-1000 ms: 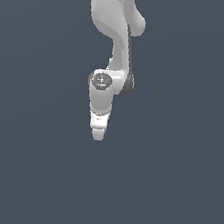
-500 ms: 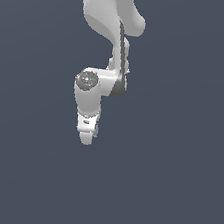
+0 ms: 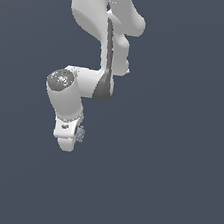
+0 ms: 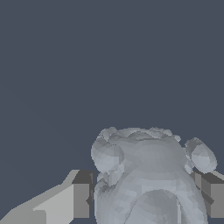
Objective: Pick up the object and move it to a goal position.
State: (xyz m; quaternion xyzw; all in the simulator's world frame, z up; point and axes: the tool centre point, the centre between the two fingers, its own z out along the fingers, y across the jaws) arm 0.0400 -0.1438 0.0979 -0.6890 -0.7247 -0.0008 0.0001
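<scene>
My gripper hangs against a plain grey-blue backdrop, jaws clamped on the object, a lumpy grey-blue form wedged between both fingers in the wrist view.

Arm hanging down from the top of the exterior view, elbowing toward that view's left, wrist below. Pincer at the lowest end, pointing down. Object lodged at the pincer's side toward the exterior view's right, touching it, clear of any surface (none visible beneath). In the wrist view, object wedged between the two fingers, one finger pressed on one flank, its partner on the opposite flank.
</scene>
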